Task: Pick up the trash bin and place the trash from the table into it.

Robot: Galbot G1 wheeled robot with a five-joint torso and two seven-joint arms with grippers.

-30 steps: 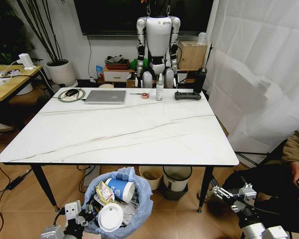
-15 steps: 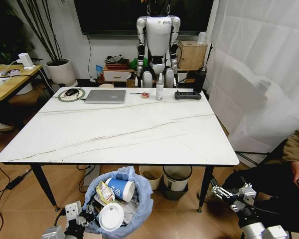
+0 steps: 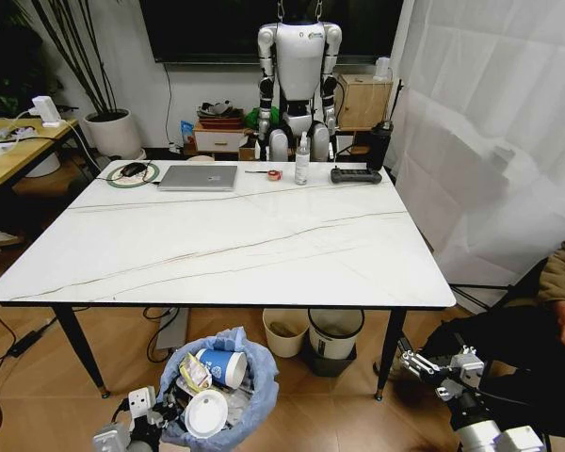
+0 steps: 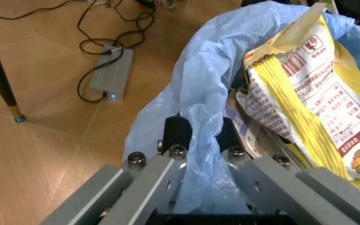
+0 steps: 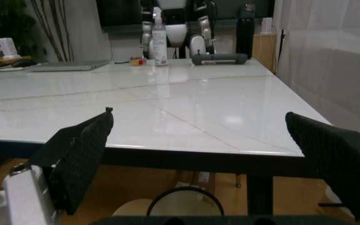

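Low by the table's (image 3: 217, 254) near edge, the left gripper (image 4: 198, 140) pinches only the bin's (image 3: 254, 400) bag rim, which might slip or tear, while the right gripper (image 5: 198, 136) waits wide open.

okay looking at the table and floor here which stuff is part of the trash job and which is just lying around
Part of the job:
trash bin, clamped at its bag rim by the left tool
trash inside it
table

Just lying about:
laptop
spray bottle
black remote
cream bin
grey-and-white bin
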